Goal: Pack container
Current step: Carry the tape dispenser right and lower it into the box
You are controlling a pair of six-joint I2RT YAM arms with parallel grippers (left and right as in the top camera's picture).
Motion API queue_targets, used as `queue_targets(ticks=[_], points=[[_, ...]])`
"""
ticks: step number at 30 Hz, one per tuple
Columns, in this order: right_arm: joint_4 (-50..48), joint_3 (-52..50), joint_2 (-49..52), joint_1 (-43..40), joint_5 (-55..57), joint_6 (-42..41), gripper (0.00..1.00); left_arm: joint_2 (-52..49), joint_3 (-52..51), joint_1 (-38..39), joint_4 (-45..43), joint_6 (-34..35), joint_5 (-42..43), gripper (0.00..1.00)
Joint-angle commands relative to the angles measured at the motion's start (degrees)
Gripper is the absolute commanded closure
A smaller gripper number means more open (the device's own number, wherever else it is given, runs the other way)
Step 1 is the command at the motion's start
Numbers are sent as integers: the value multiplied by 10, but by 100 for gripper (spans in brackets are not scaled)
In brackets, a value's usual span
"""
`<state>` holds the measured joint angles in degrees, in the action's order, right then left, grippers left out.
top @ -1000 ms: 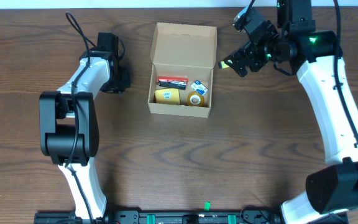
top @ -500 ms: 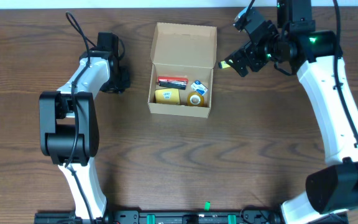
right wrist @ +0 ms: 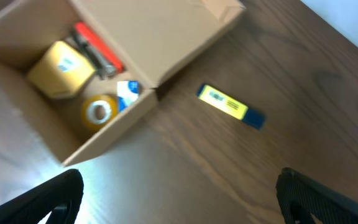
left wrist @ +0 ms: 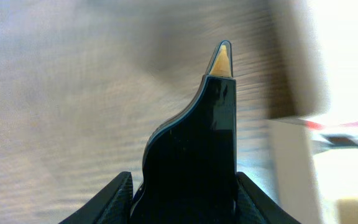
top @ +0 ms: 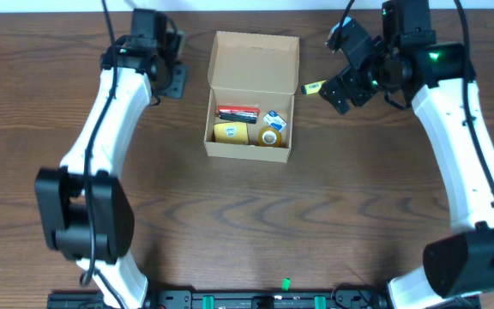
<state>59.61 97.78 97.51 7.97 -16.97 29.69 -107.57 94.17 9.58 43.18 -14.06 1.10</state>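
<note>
- Left arm swings from mid-left up into the upper left of the overhead frame within the last second. The left gripper [top: 171, 79] now sits just beside the left edge of the container [top: 256, 60], level with its raised flap.
- Right arm barely shifts over the same second, and the container has not moved.
- Container stands upper centre on the table [top: 230, 223], flap hinged open toward the top of the frame.
- Inside are a red item [top: 237, 112], a yellow pack [top: 228, 132], a tape roll [top: 270, 137] and a small blue-and-white piece [top: 274, 120].
- Yellow marker [right wrist: 230, 106] with a dark end lies on the table right of the container. It is near the box corner but not touching it, so it is not yet packed.
- Right gripper [right wrist: 182, 196] has its claw spread wide and holds nothing. Its two fingertips sit at the bottom corners of the wrist view, with bare wood between them.
- Left claw state: partly open, holding something. The left wrist view is smeared, shows two dark fingers with a black object between them, and has what is probably the box wall at the right edge.
- Reading: the left arm is carrying the black object to the box. Shutting it now would be early, since the marker is outside.
- Likely next job for the right arm: drop onto the marker, pinch across its narrow body, and carry it left over the box wall.
- Risk: a slim marker may roll or skid when the fingers close on it.
</note>
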Motion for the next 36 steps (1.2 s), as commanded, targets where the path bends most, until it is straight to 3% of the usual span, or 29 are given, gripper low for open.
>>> queue_targets(ticks=[1,11,17,23,28,36], points=[[17,9,-49,-12,-54,33,1,22,6,41,10,-128,0,94],[89,9,-159,-45,-107,36,1,30,5,141,32,-280,41,94],[111,9,-184,-46,-97,58,1,21,5,144,31,-404,94,94],[111,9,-184,-46,-81,57,1,-11,5,145,35,-488,97,94],[111,9,-184,-46,-81,57,1,-51,5,146,33,-530,83,94],[111,9,-184,-46,-81,57,1,-107,5,143,8,-541,60,94]])
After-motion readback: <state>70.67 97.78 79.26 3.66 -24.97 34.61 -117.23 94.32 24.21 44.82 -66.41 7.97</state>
